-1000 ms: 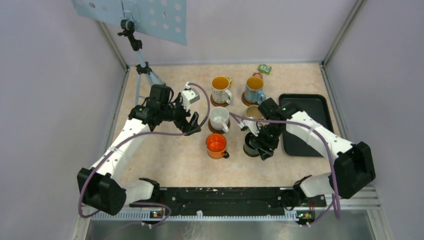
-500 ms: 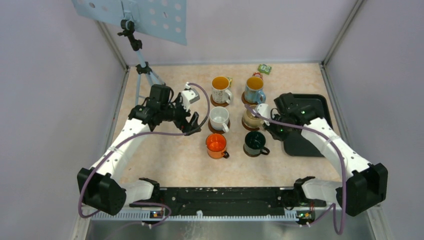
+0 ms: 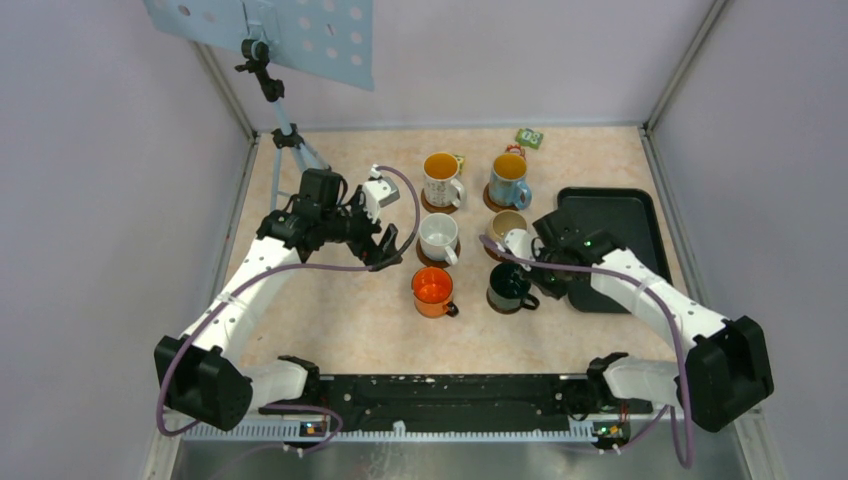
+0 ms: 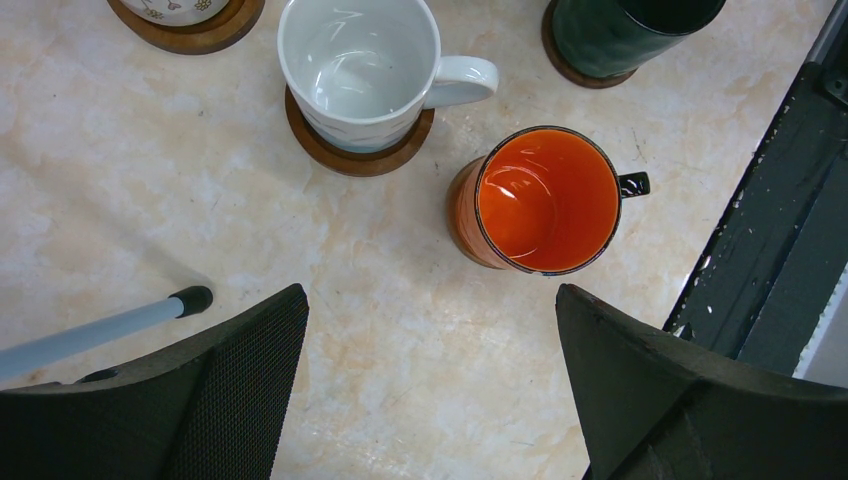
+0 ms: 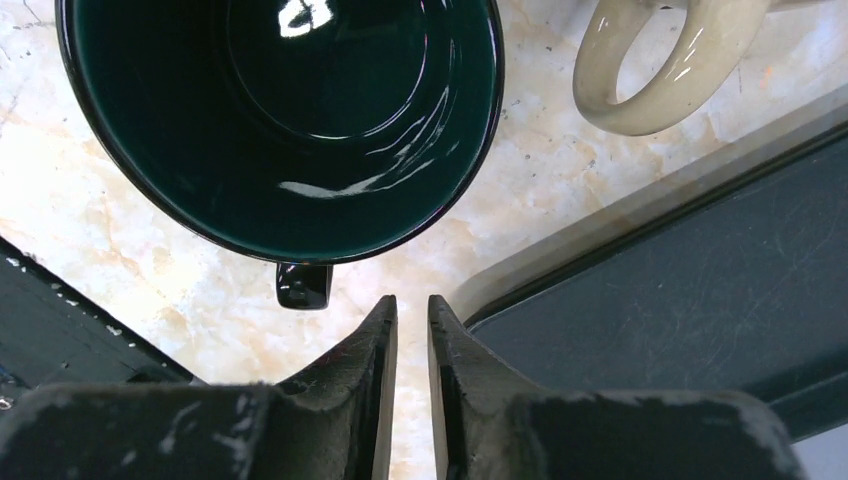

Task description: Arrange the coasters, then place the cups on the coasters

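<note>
Six cups stand in two columns: white patterned (image 3: 440,178), light blue (image 3: 509,180), plain white (image 3: 437,236), beige (image 3: 507,225), orange (image 3: 432,290), dark green (image 3: 509,286). Brown coasters show under the plain white cup (image 4: 350,160), the dark green cup (image 4: 565,65) and the patterned one (image 4: 195,35). No coaster is visible under the orange cup (image 4: 540,200). My right gripper (image 3: 547,275) (image 5: 411,305) is shut and empty, just right of the dark green cup's (image 5: 280,110) handle. My left gripper (image 3: 385,255) (image 4: 430,300) hangs open above bare table, left of the orange cup.
A black tray (image 3: 620,215) (image 5: 700,300) lies right of the cups, close to my right gripper. A tripod stand (image 3: 285,135) rises at the back left, with one leg (image 4: 100,330) near my left fingers. Small coloured packets (image 3: 529,138) lie at the back edge.
My right gripper let go of the dark green cup, drew back toward the tray, shut, and now sits beside the cup's handle. The left arm has not moved.
</note>
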